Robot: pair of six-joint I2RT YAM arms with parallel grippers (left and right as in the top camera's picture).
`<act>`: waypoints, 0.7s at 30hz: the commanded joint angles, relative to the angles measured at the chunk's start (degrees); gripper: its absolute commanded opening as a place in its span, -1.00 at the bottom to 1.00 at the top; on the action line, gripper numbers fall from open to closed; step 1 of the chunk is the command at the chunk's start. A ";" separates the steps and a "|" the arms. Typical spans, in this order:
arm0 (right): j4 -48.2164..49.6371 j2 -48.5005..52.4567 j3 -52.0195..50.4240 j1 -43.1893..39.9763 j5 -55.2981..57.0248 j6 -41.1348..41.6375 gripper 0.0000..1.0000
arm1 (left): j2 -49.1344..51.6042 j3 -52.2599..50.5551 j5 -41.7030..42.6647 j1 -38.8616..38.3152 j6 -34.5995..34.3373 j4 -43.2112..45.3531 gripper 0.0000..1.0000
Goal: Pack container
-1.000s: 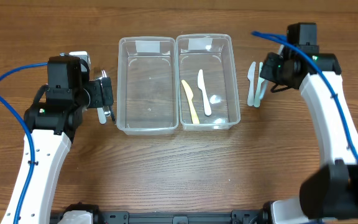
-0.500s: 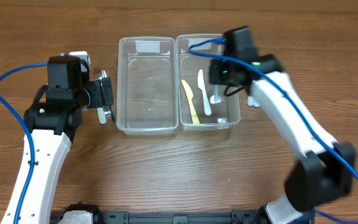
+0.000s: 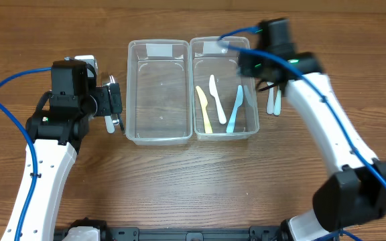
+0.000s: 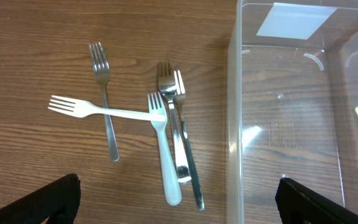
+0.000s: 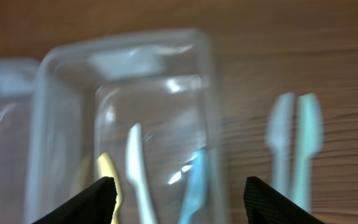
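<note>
Two clear plastic boxes sit side by side on your counter (image 3: 193, 187): left container (image 3: 156, 44) and right container (image 3: 220, 41). The right container holds a yellow knife (image 3: 204, 108), white knife (image 3: 218, 100) and blue knife (image 3: 235, 108). Your left gripper (image 4: 179, 202) stands open over the forks (image 4: 169, 134). Your right gripper (image 5: 176, 199) hangs open over the right container.

Wooden table (image 3: 193, 181): two containers (image 3: 158, 94), forks (image 4: 178, 134), knives (image 5: 306, 134).

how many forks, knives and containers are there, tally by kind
forks: 5
knives: 5
containers: 2
total: 12
</note>
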 commanded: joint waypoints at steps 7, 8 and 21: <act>-0.74 6.38 0.94 -13.84 -1.62 -0.90 0.32 | 0.28 1.51 0.87 0.22 1.05 0.07 1.00; -0.66 7.52 0.94 -14.23 -1.64 -1.22 0.31 | 0.28 1.51 0.87 0.22 1.03 0.04 1.00; -0.35 20.31 0.94 -16.13 -1.07 -4.07 0.05 | 0.28 1.51 0.87 0.22 1.03 0.07 1.00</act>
